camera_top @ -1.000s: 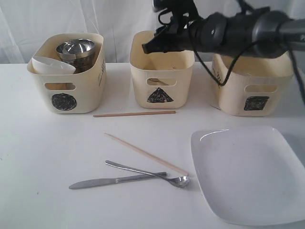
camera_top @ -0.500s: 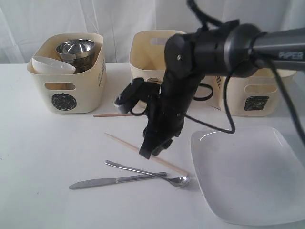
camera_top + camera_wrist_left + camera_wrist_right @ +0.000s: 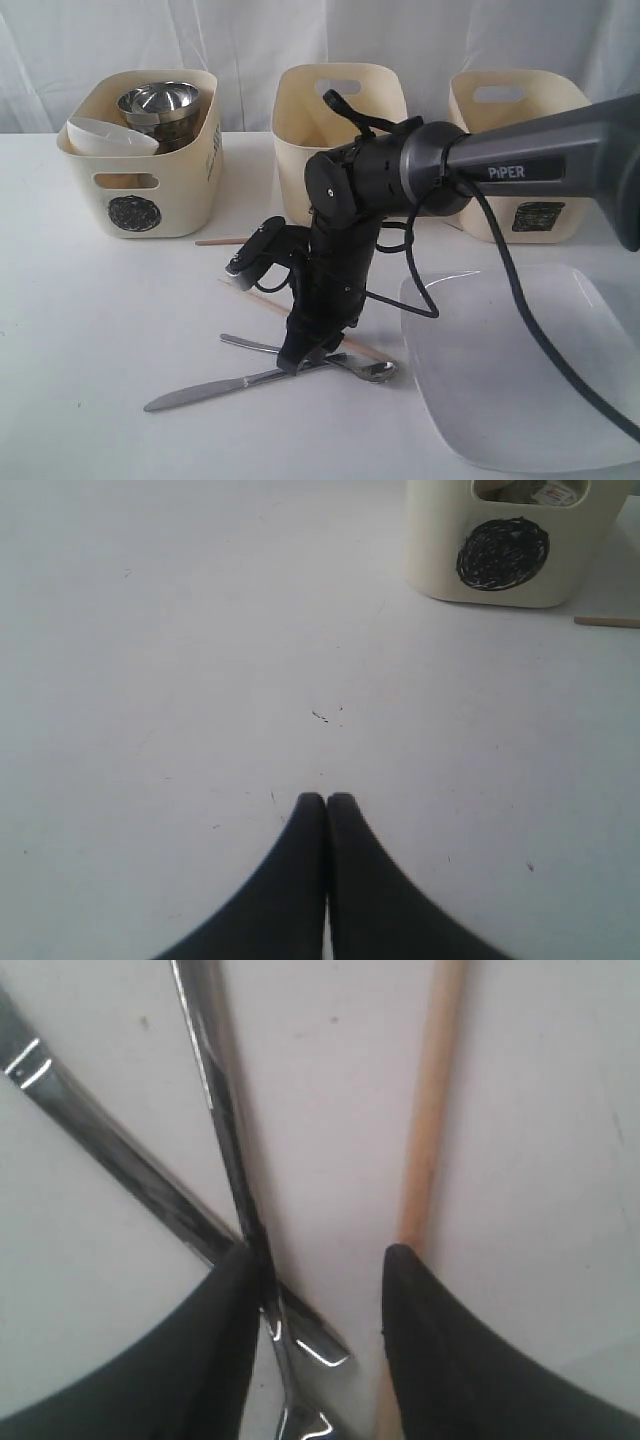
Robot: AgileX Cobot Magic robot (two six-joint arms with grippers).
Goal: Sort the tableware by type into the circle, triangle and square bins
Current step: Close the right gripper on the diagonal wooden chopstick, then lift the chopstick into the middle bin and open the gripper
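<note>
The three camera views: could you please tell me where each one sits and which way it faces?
Exterior view: in front of the table, raised, facing the circle bin, triangle bin and square bin; the right arm shows.
Left wrist view: behind the shut left gripper, looking low across bare table.
Right wrist view: above the open right gripper, looking down on knife, spoon, chopstick.
Shared: left wrist and exterior both show the circle bin.
</note>
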